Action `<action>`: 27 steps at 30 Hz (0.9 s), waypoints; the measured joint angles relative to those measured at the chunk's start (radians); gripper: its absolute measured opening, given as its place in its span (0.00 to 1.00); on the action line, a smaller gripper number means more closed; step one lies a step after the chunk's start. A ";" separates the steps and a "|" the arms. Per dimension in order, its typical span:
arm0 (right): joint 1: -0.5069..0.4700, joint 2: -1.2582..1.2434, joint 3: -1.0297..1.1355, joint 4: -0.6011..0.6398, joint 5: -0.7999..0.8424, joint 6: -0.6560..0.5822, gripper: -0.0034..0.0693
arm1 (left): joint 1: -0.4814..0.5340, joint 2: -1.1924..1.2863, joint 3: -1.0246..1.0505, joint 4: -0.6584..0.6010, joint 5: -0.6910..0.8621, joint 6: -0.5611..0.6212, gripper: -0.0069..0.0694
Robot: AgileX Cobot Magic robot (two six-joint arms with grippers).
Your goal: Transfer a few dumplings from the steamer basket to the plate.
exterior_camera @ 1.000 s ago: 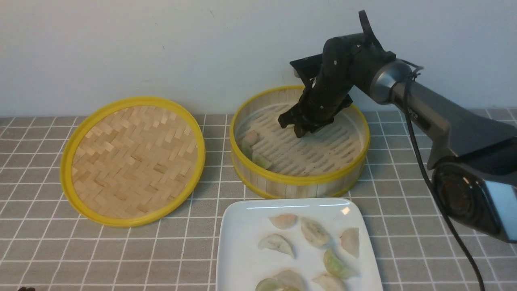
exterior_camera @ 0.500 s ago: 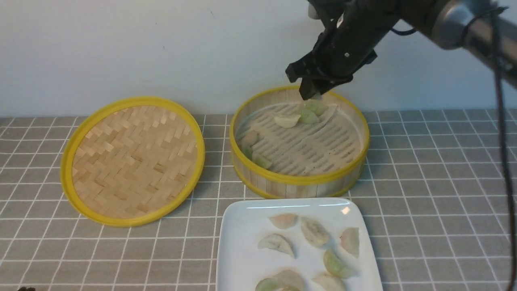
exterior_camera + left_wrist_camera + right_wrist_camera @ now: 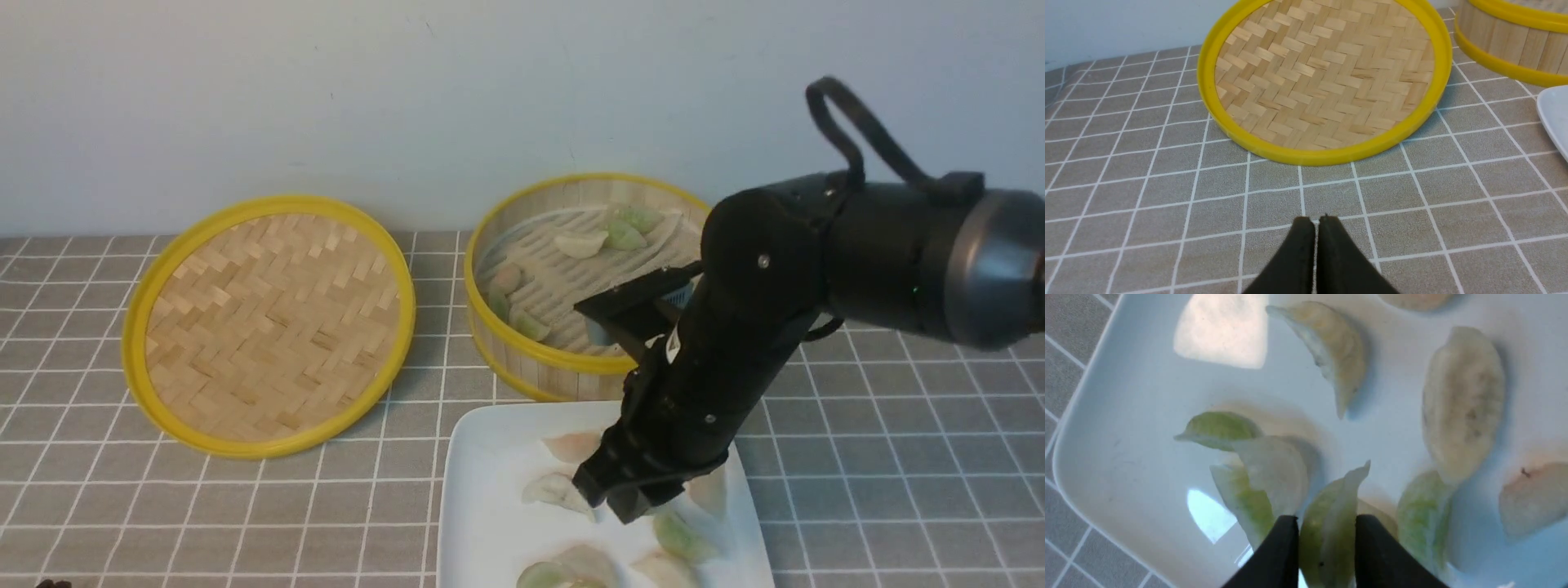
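— Right tool [image 3: 624, 508], front view?
— Seen low over the glossy white square plate [image 3: 490, 498], with the round bamboo steamer basket [image 3: 563, 371] behind it.
— Left wrist view?
— Left tool [image 3: 1314, 223] is seen closed.
— Right wrist view?
— A pale green crescent dumpling [image 3: 1337, 498] is pinched between narrow jaws above that plate.

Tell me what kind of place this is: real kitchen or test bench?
Likely a staged test bench: grey grid-print tablecloth against a bare wall, with a bamboo steamer basket, its lid and a plate of dumplings.
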 joint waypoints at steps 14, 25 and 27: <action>0.004 -0.114 -0.064 -0.040 0.012 0.054 0.52 | 0.000 0.000 0.000 0.000 0.000 0.000 0.08; 0.004 -0.799 0.132 -0.280 -0.177 0.214 0.03 | 0.000 0.000 0.000 0.000 0.000 0.000 0.08; 0.004 -0.951 0.247 -0.308 -0.265 0.239 0.03 | 0.000 0.000 0.000 0.000 0.000 0.000 0.08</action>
